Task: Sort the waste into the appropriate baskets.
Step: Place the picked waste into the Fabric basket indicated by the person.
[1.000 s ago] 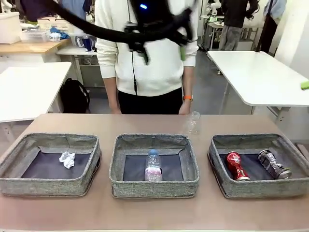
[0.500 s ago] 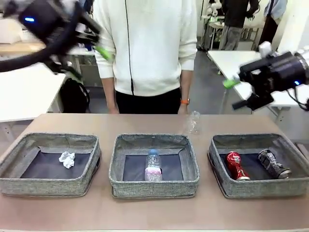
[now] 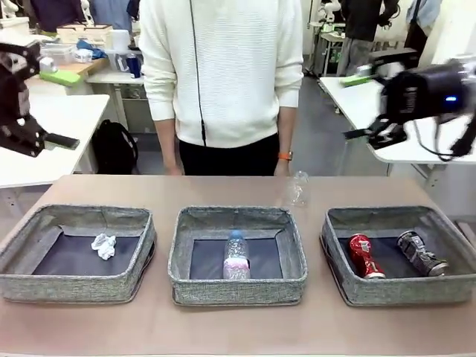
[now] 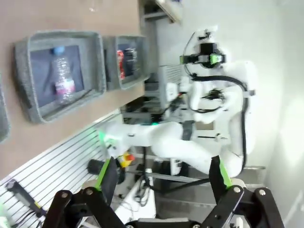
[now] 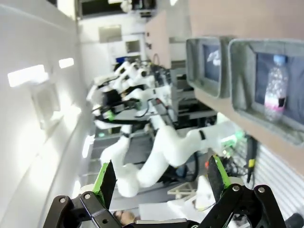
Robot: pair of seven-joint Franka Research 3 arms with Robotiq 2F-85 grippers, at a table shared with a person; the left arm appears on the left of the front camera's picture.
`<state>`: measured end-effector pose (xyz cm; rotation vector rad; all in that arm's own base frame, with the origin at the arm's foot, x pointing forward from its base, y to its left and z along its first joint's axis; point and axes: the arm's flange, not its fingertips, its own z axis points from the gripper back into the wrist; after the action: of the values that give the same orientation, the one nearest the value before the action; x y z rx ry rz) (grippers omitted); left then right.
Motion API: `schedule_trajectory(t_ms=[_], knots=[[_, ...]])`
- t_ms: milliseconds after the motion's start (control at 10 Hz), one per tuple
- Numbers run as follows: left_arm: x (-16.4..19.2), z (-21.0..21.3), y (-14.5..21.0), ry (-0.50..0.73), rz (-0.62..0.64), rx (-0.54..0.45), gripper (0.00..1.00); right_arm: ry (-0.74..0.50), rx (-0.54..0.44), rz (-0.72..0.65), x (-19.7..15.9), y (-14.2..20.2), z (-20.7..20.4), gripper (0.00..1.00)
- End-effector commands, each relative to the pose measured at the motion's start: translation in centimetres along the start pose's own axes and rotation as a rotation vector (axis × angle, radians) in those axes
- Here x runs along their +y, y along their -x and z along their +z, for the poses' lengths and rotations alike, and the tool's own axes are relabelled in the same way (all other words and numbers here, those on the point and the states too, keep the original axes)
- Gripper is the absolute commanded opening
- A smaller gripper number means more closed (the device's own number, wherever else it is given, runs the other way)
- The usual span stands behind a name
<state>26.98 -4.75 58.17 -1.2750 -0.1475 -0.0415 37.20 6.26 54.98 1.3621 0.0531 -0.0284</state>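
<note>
Three grey woven baskets stand in a row. The left basket (image 3: 74, 288) holds a crumpled white paper ball (image 3: 103, 245). A clear plastic bottle (image 3: 236, 256) lies in the middle basket (image 3: 238, 291). The right basket (image 3: 401, 292) holds a crushed red can (image 3: 364, 255) and a crushed dark can (image 3: 421, 253). A crushed clear plastic container (image 3: 296, 189) stands on the table behind the middle basket. My left gripper (image 3: 63, 108) hangs open high at the far left, my right gripper (image 3: 358, 106) open high at the right. Both are empty in the wrist views (image 4: 162, 175) (image 5: 159, 178).
A person in a white top stands at the far edge, one hand (image 3: 285, 165) hanging just behind the clear container. The brown table (image 3: 238, 327) has bare room in front of and between the baskets. White tables stand off to both sides.
Both arms have swung: the left gripper out and down to the far left edge, the right gripper in from the right edge and up. The waste and baskets have not moved.
</note>
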Motion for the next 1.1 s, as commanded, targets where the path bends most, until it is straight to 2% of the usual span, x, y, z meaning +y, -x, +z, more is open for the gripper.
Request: schedule_trajectory(t_ms=[0, 100, 200, 300, 400, 1000], knots=[[3.1, 0.9, 3.4, 0.132, 0.048, -0.036, 1.00, -0.101, 0.045, -0.034, -1.0, 3.2, 7.9, 1.00], [4.0, 0.9, 4.5, 0.177, 0.050, -0.047, 1.00, -0.160, 0.011, -0.014, -2.1, 5.0, 10.5, 1.00], [4.9, 1.0, 5.2, 0.213, 0.062, -0.066, 1.00, -0.167, -0.073, -0.040, -3.1, 6.3, 11.9, 1.00], [5.4, 0.8, 5.4, 0.237, 0.076, -0.089, 1.00, -0.097, -0.184, -0.054, -3.8, 6.9, 12.3, 1.00], [0.9, 3.9, 0.2, 0.168, 0.068, -0.053, 1.00, -0.153, -0.013, -0.023, -1.9, 5.6, 11.3, 1.00], [0.9, 3.9, 0.2, 0.168, 0.068, -0.053, 1.00, -0.153, -0.013, -0.023, -1.9, 5.6, 11.3, 1.00]])
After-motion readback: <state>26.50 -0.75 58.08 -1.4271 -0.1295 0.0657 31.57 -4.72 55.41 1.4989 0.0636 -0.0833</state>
